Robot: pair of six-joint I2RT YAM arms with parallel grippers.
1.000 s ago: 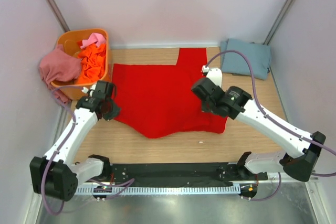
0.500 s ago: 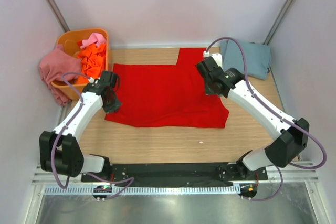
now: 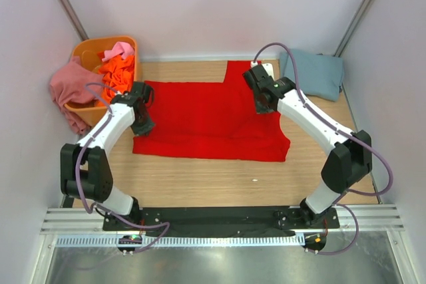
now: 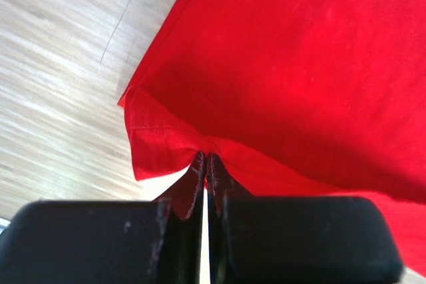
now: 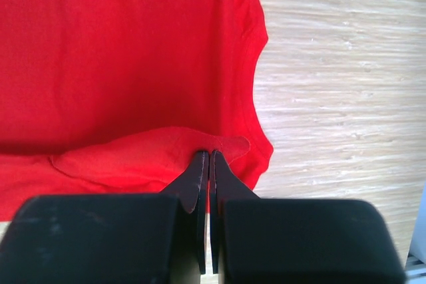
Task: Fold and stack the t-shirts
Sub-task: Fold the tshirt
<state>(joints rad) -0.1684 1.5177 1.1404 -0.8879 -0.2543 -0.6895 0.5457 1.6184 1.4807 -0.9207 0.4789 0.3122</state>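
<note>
- The bright red soft cloth t-shirt [image 3: 213, 121] lay spread across the middle of the pale wooden table [image 3: 219, 181], between my two arms.
- My left gripper [image 4: 205, 159] was clamped on a pinch of its left edge, with the cloth puckering at the fingertips.
- My right gripper [image 5: 210, 156] was closed on a doubled flap at the right edge.
- I judged that the fold of this shirt was in hand and that stacking had not yet begun.
- The next move called for both pinches to travel evenly, lay the flap flat, then let go.

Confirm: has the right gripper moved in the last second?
Yes. The right gripper, shut on the red t-shirt, moved toward the back of the table, closer to the folded grey-blue t-shirt.
</note>
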